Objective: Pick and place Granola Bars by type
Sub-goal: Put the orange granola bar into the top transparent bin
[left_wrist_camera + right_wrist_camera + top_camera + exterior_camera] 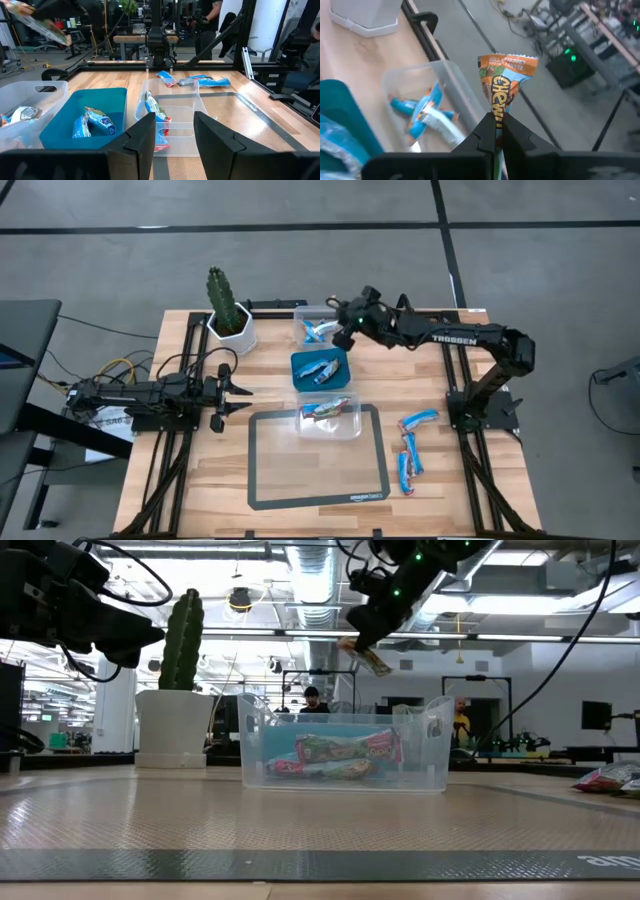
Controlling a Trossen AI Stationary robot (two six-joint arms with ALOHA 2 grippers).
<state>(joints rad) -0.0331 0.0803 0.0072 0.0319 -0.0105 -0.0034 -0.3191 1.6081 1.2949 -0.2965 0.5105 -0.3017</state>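
Note:
My right gripper point(343, 332) hovers beside the far clear container point(318, 328), shut on a granola bar point(501, 85) with an orange and blue wrapper. That container holds blue bars point(427, 116). The teal container point(320, 370) holds blue bars too, and the near clear container point(330, 418) holds red and green ones point(345, 755). Several blue bars point(412, 448) lie loose on the table's right side. My left gripper point(225, 390) waits open at the table's left, touching nothing. My right gripper pinches the bar near its middle point(498, 117) between the two fingers. Part of the bar sticks out past the fingertips, its orange crimped end point(509, 61) free. In the low view the bar point(366, 653) hangs tilted below the fingers, lifted clear above the containers.
A cactus in a white pot point(228, 315) stands at the far left corner. A dark-bordered mat point(318, 460) lies at the table's near middle, with the near clear container on its far edge. People stand in the room beyond the table.

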